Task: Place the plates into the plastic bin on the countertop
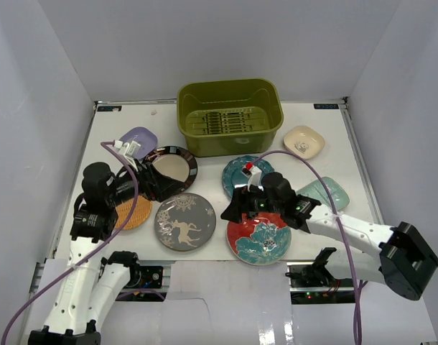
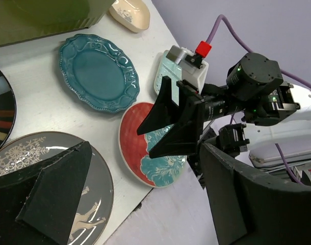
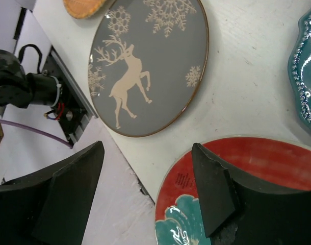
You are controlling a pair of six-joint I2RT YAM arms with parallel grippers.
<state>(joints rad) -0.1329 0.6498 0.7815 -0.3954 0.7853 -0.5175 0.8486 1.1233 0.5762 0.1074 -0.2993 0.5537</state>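
Plates (image 1: 184, 221) (eight, assorted) all lie flat on the countertop (image 1: 341, 144), spread between the arms and the bin (image 1: 226, 144). None is in the bin, whose slatted bottom shows bare.

Both pincers are spread wide and hold nothing. The left gripper (image 1: 158, 183) hangs over the black-rimmed plate (image 1: 177, 165). The right gripper (image 3: 148, 153) hangs over the middle of the countertop, at the far rim of the red plate (image 3: 278, 163).

Handling, as judged: the plates look glazed and rigid, so expect them to be slippery, fairly light and liable to chip if dropped. Lying flat, they offer only the rim. Take hold there, one finger under the lip and one on top. The red plate appears to overhang the near edge slightly (the easiest place to get a finger underneath). Lower each plate into the bin and do not drop it.
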